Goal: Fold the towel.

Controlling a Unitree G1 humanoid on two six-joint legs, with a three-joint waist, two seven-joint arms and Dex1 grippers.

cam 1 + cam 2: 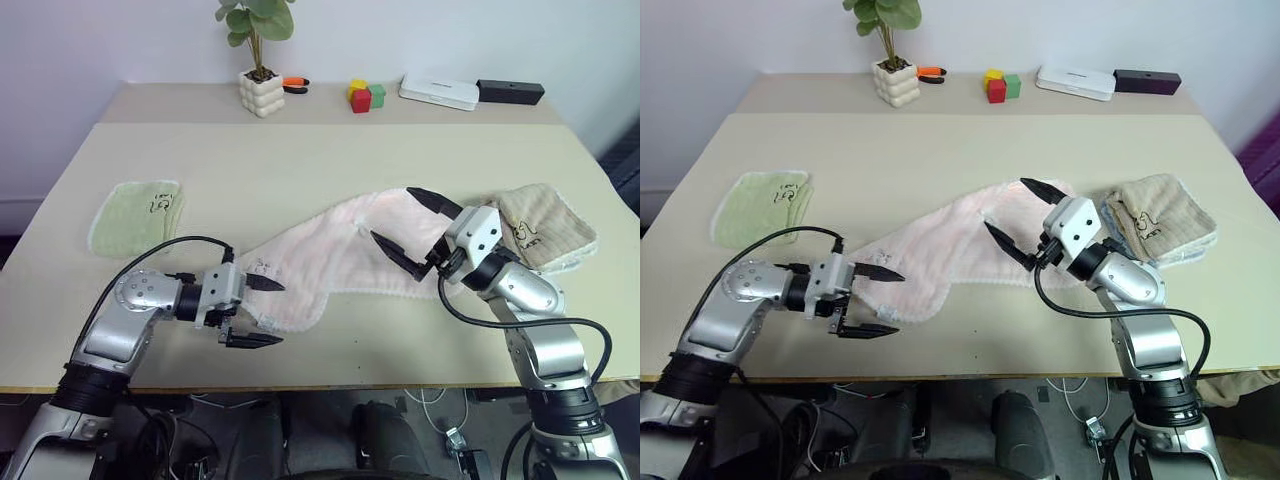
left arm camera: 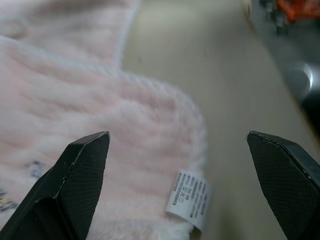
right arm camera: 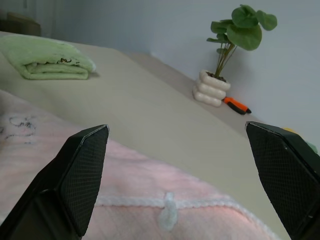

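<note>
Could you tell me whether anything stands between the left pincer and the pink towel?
Nothing visible does: the open left pincer sits right at the pink towel's near corner, its fingers either side of it.

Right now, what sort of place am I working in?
Probably an office or lab workbench set up for towel folding, not a home laundry. A plain beige table stands against a white wall, with a potted plant, coloured blocks and a white box along the back, and three small towels laid out.

pale pink towel [image 1: 340, 250], white edging; light green towel [image 1: 135, 215]; beige towel [image 1: 545, 225]; red, yellow, green blocks [image 1: 365, 95].
</note>
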